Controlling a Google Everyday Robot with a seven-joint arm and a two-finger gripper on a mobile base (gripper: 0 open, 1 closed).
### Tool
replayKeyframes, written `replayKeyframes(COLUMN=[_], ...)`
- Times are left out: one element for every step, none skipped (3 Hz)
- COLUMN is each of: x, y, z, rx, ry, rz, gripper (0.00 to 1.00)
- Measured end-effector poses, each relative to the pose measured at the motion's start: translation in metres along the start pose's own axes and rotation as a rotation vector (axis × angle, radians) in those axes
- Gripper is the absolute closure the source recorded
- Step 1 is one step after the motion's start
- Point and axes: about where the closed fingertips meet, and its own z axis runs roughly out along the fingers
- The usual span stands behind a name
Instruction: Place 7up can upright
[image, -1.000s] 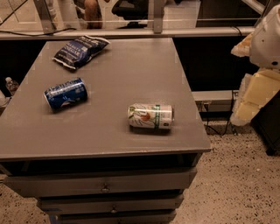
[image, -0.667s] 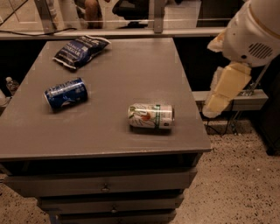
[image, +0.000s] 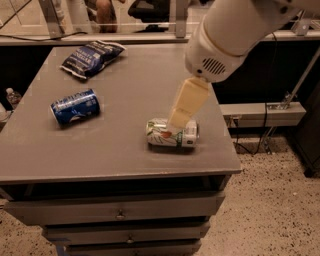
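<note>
Soda can (image: 161, 136) — whitish-silver with a green band, green lettering and a red spot. It lies on its side near the front right of the table (image: 115, 155), long axis running left to right. Gripper (image: 176, 123) — cream, hanging directly over the can's middle, its tip at or just above the upper side; whether it is spread or closed cannot be told. The next move probably calls for a grasp across the can's short width.

The whitish-silver, green-marked 7up can (image: 159, 136) is laid on its side at 4 o'clock on the table (image: 125, 90), ends toward 9 and 3 o'clock; the gripper (image: 176, 124) is seen over its middle.
</note>
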Motion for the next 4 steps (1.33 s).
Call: replayKeyframes(x=[-0.013,-0.011,-0.004,0.0], y=[0.011,0.021,0.03,0.036], z=[0.046,0.08,0.103,0.118], rx=[-0.025,-0.054,-0.075,-0.094], ry=[0.015,0.043,0.075,0.102], rz=[0.012,0.027,0.035,0.044], gripper=[0.0,0.0,0.0,0.0])
